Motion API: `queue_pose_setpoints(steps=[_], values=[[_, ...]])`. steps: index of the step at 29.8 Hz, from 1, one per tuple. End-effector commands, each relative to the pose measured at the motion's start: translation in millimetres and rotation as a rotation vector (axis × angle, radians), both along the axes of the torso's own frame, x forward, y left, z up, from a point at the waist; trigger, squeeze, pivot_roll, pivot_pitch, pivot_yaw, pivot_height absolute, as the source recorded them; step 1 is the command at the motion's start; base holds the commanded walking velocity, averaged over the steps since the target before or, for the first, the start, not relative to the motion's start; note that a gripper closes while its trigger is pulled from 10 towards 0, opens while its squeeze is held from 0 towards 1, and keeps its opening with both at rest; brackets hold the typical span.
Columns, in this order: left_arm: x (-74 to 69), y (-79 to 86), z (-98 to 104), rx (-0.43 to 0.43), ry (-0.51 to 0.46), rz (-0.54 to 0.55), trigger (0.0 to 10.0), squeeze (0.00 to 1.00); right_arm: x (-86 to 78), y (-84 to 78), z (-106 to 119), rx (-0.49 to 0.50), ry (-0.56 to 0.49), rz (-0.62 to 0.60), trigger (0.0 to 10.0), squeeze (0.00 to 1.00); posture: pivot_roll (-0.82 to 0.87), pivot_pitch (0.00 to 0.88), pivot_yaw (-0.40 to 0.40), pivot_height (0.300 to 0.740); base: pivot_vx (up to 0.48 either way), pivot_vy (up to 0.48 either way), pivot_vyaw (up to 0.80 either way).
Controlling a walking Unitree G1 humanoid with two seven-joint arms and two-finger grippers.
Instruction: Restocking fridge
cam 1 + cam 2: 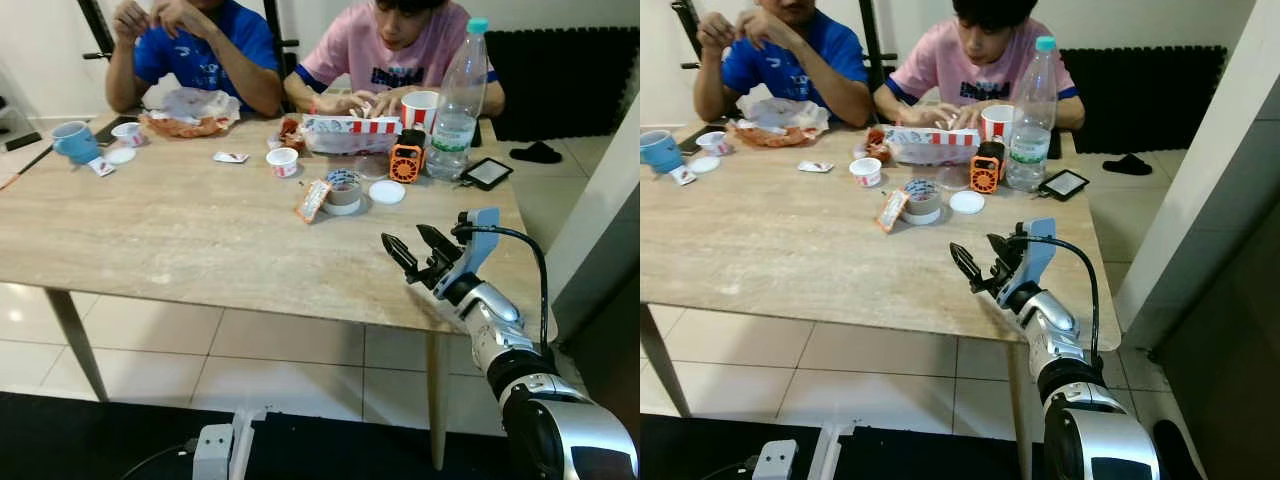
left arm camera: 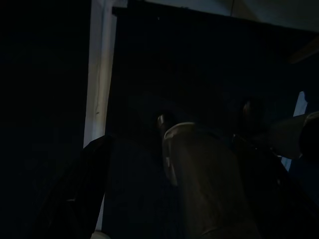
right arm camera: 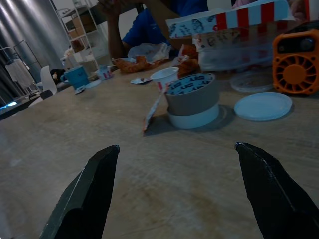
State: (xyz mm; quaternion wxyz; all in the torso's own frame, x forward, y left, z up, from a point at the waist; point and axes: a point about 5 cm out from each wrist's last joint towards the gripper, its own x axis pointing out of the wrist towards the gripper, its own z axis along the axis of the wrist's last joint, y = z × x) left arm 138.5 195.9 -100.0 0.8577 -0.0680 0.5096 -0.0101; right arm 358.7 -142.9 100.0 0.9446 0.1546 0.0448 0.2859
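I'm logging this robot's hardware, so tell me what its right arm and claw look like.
The right arm is silver metal in rounded segments with a black joint band, ending in a glossy grey shell. A light blue bracket sits at the wrist, with a black cable looping back from it. The right claw has two long, tapered black fingers.

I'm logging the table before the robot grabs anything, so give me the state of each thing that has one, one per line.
Right gripper: open, empty, raised over the table's near right part.
Left gripper: moving in the dark.
Water bottle: upright, capped.
Grey tape roll: lying flat on a white roll.
White lid: lying flat beside the tape.
Small white cup: upright.
Blue mug: upright.
Orange fan: standing.
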Motion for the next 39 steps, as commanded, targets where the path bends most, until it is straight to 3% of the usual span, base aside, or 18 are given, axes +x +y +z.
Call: queue_pose_setpoints(steps=[1, 34, 39], values=[[-5.0, 0.0, -1.8, 0.0, 0.019, -0.005, 10.0, 0.0, 0.6, 2.7, 2.7, -0.002, -0.015, 0.013, 10.0, 0.0, -0.04, 0.0, 0.039, 0.74, 0.277, 0.0, 0.0], [-3.9, -3.4, -1.6, -0.022, 0.003, 0.008, 10.0, 0.0, 1.7, 1.2, 6.0, 0.003, -0.028, 0.018, 10.0, 0.0, -0.04, 0.0, 0.039, 0.74, 0.276, 0.0, 0.0], [-3.9, -4.5, -1.8, -0.022, 0.009, -0.005, 10.0, 0.0, 1.7, 0.8, 6.2, 0.004, -0.029, 0.017, 10.0, 0.0, -0.04, 0.0, 0.037, 0.74, 0.0, -0.081, 0.0]])
